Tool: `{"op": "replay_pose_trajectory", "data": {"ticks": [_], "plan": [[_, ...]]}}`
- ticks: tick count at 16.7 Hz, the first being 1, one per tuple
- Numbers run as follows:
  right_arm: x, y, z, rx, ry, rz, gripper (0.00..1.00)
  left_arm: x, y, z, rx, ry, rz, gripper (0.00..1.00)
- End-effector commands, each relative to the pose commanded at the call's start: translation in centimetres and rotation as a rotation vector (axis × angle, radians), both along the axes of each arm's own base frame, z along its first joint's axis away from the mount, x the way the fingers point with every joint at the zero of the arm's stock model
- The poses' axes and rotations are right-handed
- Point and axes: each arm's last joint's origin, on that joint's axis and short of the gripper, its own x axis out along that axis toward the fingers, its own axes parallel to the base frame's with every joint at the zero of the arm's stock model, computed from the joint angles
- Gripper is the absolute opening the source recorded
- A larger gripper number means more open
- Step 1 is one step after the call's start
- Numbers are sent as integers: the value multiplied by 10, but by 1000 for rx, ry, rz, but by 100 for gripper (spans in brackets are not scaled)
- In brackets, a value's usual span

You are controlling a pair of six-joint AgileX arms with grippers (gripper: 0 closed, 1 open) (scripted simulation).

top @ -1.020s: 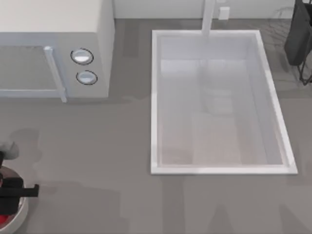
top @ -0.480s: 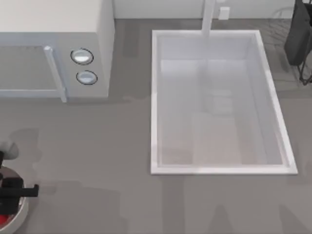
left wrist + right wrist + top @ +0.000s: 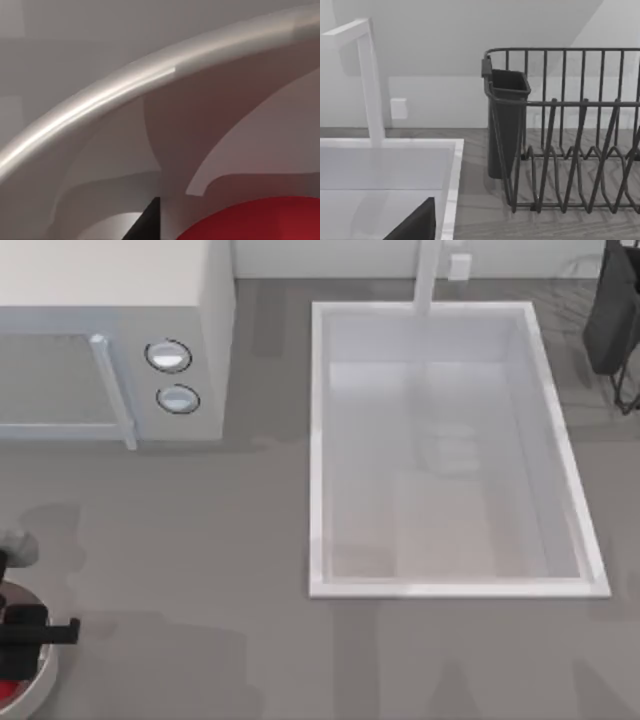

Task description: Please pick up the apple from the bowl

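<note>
Left pincer (image 3: 15, 630) sits over the bowl (image 3: 42, 680); the apple (image 3: 260, 220) lies directly beneath it inside the bowl. Finger state cannot be determined.

Rendered kitchen counter, grey worktop (image 3: 250, 540), large rectangular white sink (image 3: 318, 440) right of centre with a pale upright tap (image 3: 427, 275) at its far edge, off-white microwave (image 3: 110, 340) with two round dials upper left, dark wire dish rack (image 3: 570, 130) upper right

Microwave (image 3: 110, 340), sink (image 3: 450, 585), perhaps dish rack (image 3: 570, 130)
</note>
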Motion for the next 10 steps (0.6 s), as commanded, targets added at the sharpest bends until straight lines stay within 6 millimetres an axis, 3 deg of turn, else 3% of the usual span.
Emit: {"op": "replay_pose_trajectory", "data": {"ticks": [5, 6, 10], "plan": [[0, 0, 0, 0, 0, 0, 100, 0, 0, 0, 0, 0, 0, 0], [0, 0, 0, 0, 0, 0, 100, 12, 1, 27, 9, -87, -3, 0], [0, 0, 0, 0, 0, 0, 100, 22, 2, 40, 9, -79, -3, 0]]}}
